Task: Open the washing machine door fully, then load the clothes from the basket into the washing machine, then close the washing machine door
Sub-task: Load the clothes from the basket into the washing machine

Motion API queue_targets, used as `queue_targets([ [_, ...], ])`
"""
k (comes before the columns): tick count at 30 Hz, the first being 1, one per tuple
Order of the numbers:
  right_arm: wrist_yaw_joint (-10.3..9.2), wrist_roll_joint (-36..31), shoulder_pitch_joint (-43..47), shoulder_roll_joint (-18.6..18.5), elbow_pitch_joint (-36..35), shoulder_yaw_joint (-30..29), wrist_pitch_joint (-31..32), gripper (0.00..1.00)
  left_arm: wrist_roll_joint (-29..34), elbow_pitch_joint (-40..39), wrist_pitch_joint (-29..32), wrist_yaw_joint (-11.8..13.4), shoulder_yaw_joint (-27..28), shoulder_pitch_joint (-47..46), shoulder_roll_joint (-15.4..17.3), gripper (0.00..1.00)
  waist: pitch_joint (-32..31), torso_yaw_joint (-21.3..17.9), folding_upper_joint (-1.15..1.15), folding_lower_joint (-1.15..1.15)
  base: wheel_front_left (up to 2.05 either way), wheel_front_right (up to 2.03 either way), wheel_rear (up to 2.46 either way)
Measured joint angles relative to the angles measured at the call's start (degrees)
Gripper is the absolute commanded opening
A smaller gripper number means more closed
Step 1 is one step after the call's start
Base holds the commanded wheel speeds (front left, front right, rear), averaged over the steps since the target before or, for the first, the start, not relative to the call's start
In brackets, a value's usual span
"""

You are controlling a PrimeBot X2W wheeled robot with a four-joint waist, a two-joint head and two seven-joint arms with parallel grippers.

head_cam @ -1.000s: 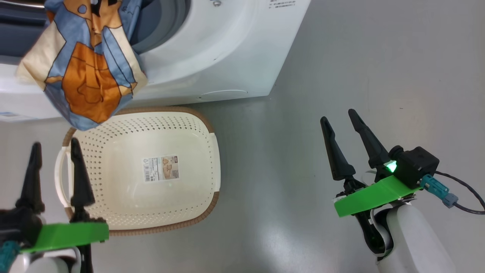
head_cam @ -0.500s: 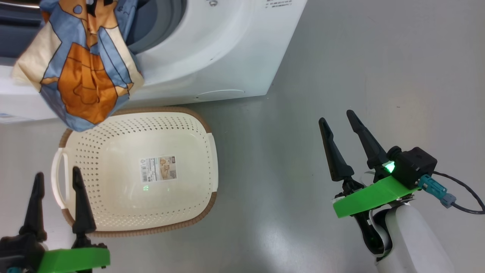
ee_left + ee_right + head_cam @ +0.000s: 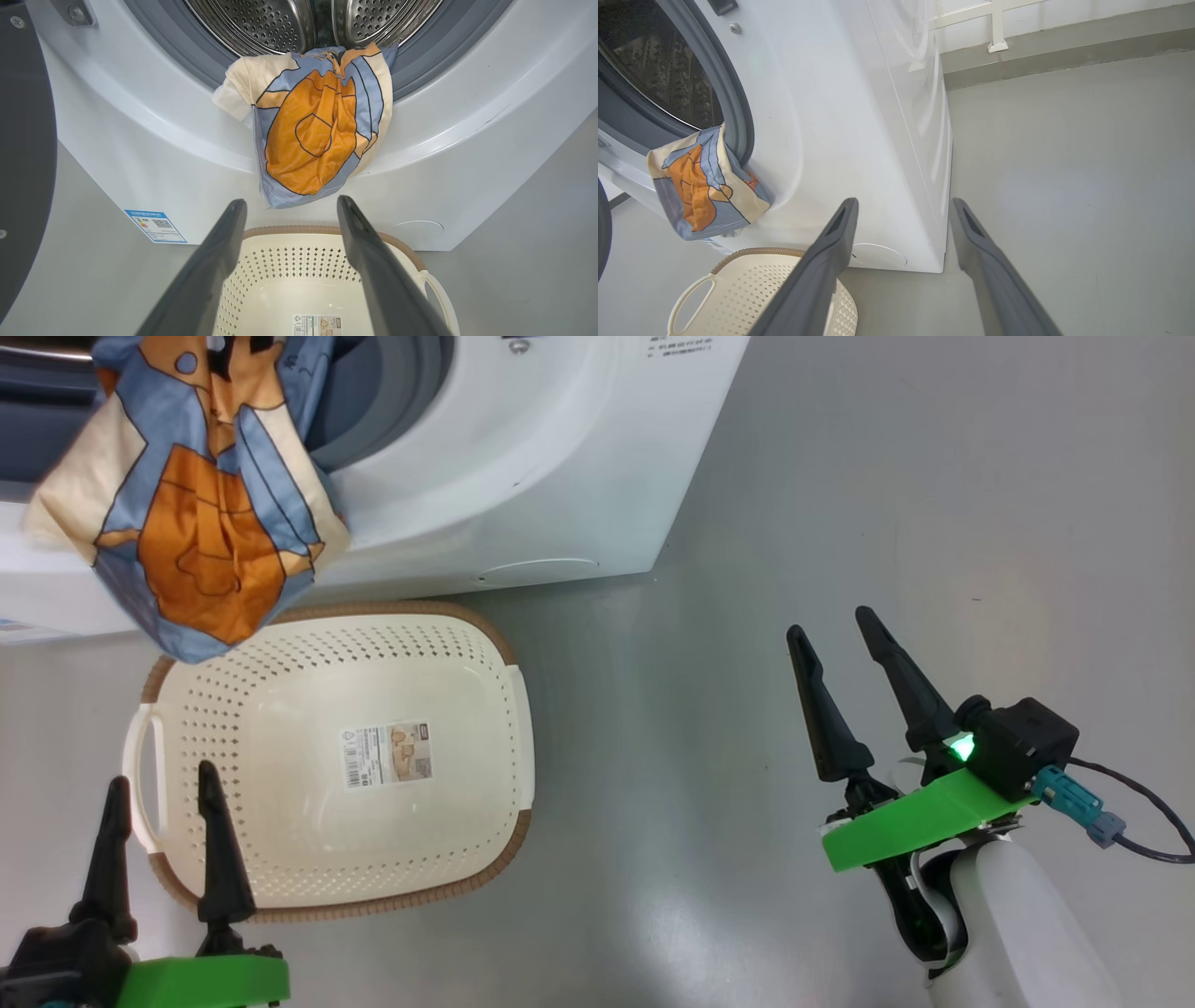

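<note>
So the washing machine door (image 3: 21, 140) is swung open, out at the left side of the left wrist view. The clothes (image 3: 196, 513) are only partway in. The bear-print bundle hangs out of the mouth of the washing machine (image 3: 523, 457), draped over the grey gasket (image 3: 187, 51) and down the white front, with its top end back by the steel drum (image 3: 261, 23). The basket (image 3: 411, 896) sits on the floor (image 3: 840, 476) right in front of the machine, under the dangling fabric, rim close to the machine's base, and the paper label (image 3: 387, 755) shows on its bottom. The left claw (image 3: 161, 775) hovers over the basket's handle end, fingers spread wide, gripping nothing. The right claw (image 3: 830, 623) is well off to the side over the grey floor, also spread apart with nothing in it. There's a blue energy sticker (image 3: 155, 226) low on the machine's front.
</note>
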Motion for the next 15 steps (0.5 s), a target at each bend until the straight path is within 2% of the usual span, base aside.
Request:
queue_targets([
  [9, 0.00, 0.00, 0.01, 0.00, -0.07, -0.04, 0.00, 1.00, -0.71, 0.87, 0.01, 0.03, -1.05, -0.75, 0.00, 1.00, 0.48, -0.10, 0.00, 0.00, 0.00, 0.00, 0.00],
  [15, 0.00, 0.01, -0.05, 0.02, -0.16, 0.49, 0.00, 1.00, -1.53, 2.92, 0.04, 0.02, -1.54, -5.34, -0.01, 1.00, 1.38, -0.82, 0.00, 0.00, 0.00, 0.00, 0.00],
])
